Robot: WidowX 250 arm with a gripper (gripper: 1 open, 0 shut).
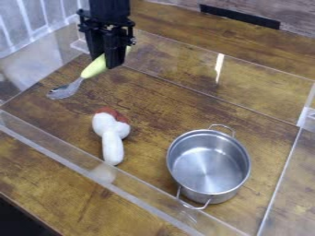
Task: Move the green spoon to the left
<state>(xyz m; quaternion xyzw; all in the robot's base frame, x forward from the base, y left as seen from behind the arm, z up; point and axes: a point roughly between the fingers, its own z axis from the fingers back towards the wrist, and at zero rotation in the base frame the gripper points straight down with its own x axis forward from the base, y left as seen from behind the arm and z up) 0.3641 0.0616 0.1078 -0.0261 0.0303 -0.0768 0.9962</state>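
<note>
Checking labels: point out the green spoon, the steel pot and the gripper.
green spoon [92,66]: camera view, on the yellow-green handle just below the fingers.
steel pot [241,159]: camera view, on the right rim.
gripper [110,63]: camera view, between the fingertips, shut on the spoon's handle.

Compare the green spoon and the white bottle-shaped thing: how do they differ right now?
The green spoon has a yellow-green handle and a silver bowl; the white bottle-shaped thing is white with a red end. The spoon is slimmer; the bottle shape is thicker. The spoon's handle is gripped by the gripper and tilted, bowl low; the bottle shape lies flat, untouched. Both sit over the wooden table.
</note>
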